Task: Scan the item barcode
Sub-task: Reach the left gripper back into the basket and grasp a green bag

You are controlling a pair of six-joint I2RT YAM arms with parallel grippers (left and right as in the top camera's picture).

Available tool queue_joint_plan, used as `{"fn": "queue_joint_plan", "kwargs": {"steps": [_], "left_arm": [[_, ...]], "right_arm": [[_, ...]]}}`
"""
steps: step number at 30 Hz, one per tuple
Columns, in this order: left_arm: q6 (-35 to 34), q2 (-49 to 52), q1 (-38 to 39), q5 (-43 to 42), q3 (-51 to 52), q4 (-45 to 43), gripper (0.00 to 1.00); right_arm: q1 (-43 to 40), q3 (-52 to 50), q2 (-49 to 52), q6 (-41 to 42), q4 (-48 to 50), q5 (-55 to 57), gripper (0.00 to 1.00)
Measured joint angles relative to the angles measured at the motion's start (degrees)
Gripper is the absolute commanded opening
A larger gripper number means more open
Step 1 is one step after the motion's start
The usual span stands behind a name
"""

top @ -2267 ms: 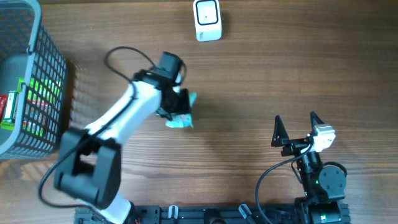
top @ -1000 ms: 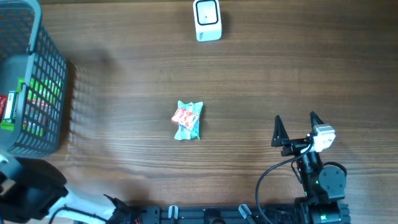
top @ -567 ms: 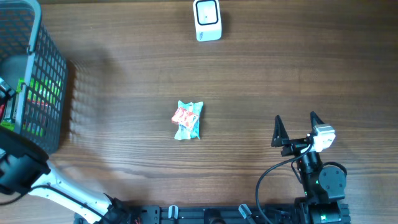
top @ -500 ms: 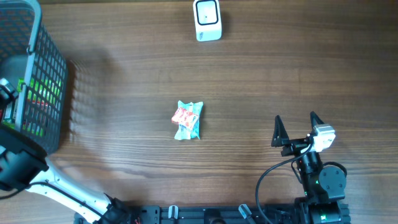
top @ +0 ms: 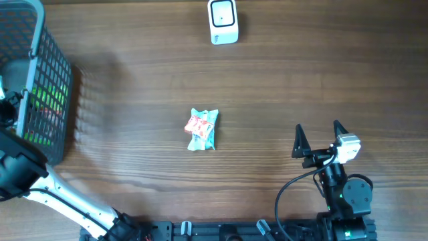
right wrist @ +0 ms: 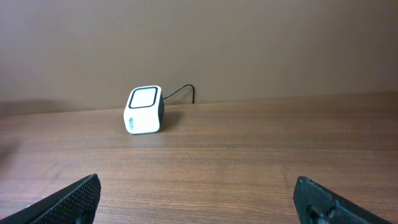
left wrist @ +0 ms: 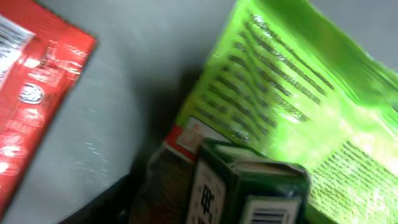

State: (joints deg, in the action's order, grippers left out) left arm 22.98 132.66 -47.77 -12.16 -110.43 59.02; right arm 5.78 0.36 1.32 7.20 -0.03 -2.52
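Having left the snack packet [top: 202, 129] on the worktop [top: 301, 80], the left arm [top: 20, 175] reached into the basket [top: 55, 73] for another item — its fingers' state unclear; right fingers [right wrist: 78, 194] stood apart.

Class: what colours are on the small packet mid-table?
The packet is teal with a red-orange patch, clearest in the overhead view.

Table [top: 321, 73]: matt wood grain. Basket [top: 57, 87]: grey plastic mesh. Green packet [left wrist: 292, 106], red packet [left wrist: 37, 106]: glossy film. Scanner [top: 223, 21]: smooth white plastic.
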Motion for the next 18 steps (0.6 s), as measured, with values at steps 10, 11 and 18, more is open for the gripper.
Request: {"fn": "queue_joint_plan", "kwargs": {"steps": [10, 11, 18], "left_arm": [[-9.27, -1.09, 0.02, -3.89, 2.14, -0.42, 1.0], [-9.42, -1.7, 0.11, -4.15, 2.91, -0.85, 1.0], [-10.25, -3.58, 0.24, -4.68, 6.1, -4.42, 1.0]], "right_arm": [[0.0, 0.0, 0.0, 0.0, 0.0, 0.0, 1.0], [0.0, 0.0, 0.0, 0.0, 0.0, 0.0, 1.0], [0.0, 0.0, 0.0, 0.0, 0.0, 0.0, 1.0]]}}
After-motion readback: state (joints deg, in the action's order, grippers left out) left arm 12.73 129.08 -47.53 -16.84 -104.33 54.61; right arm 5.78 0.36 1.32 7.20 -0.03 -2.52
